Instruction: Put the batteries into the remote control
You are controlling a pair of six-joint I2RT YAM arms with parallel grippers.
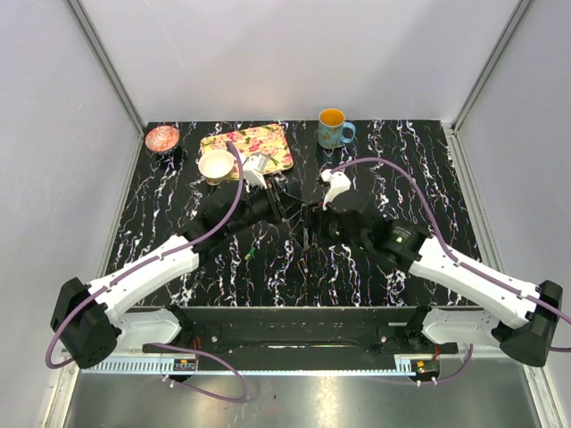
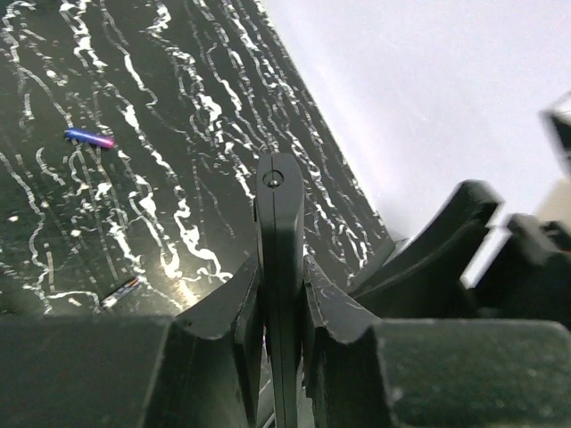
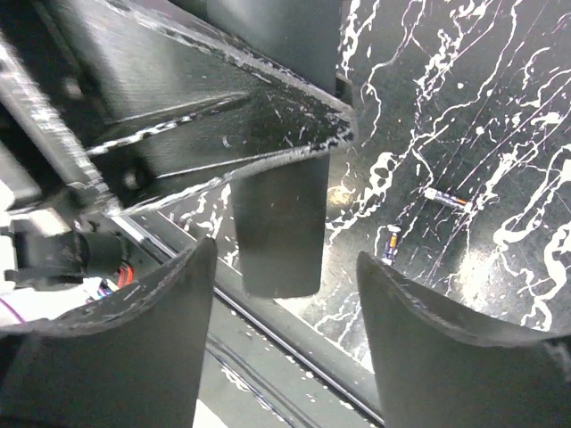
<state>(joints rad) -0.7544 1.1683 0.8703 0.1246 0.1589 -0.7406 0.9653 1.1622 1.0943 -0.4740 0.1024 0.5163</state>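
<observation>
Jaws: left gripper (image 2: 281, 290) clamped on the remote control (image 2: 278, 223); right gripper (image 3: 285, 267) spread wide.
Remote control held edge-on above the black marbled table (image 1: 428, 178), mid-table between both arms; its free end sits between the right fingers (image 3: 419, 330) without contact. Two batteries (image 3: 446, 198) lie on the table beyond it; a purple-blue battery (image 2: 89, 137) lies well apart from the remote control.

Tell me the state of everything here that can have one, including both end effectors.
remote: held edge-on, off the table; whether its cover is on is hidden.
left end effector: shut on the remote.
right end effector: open, with the remote's end showing between its fingers.
batteries: loose, lying flat on the table.
mug: upright.
bowl: upright.
</observation>
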